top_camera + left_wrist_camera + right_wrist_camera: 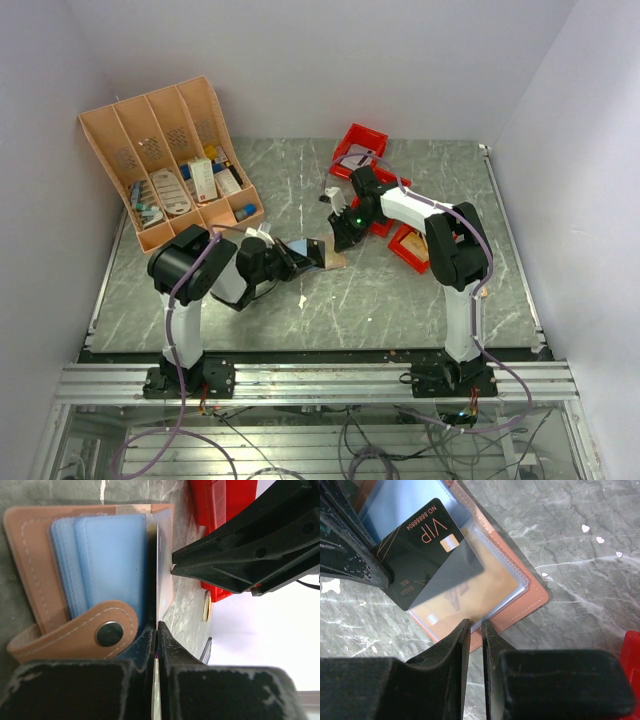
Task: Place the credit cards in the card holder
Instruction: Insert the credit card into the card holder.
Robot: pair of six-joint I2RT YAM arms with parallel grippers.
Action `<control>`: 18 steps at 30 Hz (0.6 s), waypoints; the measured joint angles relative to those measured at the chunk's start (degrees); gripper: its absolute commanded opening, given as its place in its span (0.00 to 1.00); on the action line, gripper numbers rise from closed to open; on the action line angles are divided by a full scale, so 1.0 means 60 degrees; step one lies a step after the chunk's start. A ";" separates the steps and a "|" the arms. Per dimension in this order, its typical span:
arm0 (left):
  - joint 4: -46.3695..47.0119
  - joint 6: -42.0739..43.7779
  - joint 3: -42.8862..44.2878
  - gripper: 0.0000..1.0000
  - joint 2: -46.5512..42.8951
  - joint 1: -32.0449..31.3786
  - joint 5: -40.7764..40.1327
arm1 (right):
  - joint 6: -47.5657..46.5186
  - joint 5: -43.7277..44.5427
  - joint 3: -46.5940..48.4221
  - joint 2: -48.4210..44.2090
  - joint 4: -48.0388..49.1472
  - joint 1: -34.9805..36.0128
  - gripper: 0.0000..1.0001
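Black card (pixel 420 545) in left end effector (pixel 156 627) pokes into card holder (pixel 538 598).

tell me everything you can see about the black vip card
The black VIP card is thin, glossy plastic with gold lettering, a printed number and a small gold chip. It lies tilted over the open card holder. One corner is slid under a clear sleeve, above an orange card inside. The left gripper has its fingers shut on the opposite end. From the left wrist the card shows edge-on as a thin line.
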 measured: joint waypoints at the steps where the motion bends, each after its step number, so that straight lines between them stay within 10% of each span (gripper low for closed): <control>1: 0.0051 -0.0033 0.0000 0.07 0.0025 -0.0062 -0.0084 | 0.0000 0.0004 0.0000 0.0000 0.0007 0.0000 0.16; 18: 0.0969 -0.0390 -0.0470 0.07 0.0142 -0.0397 -0.1162 | -0.0025 0.0007 -0.0004 -0.0004 0.0055 -0.0015 0.16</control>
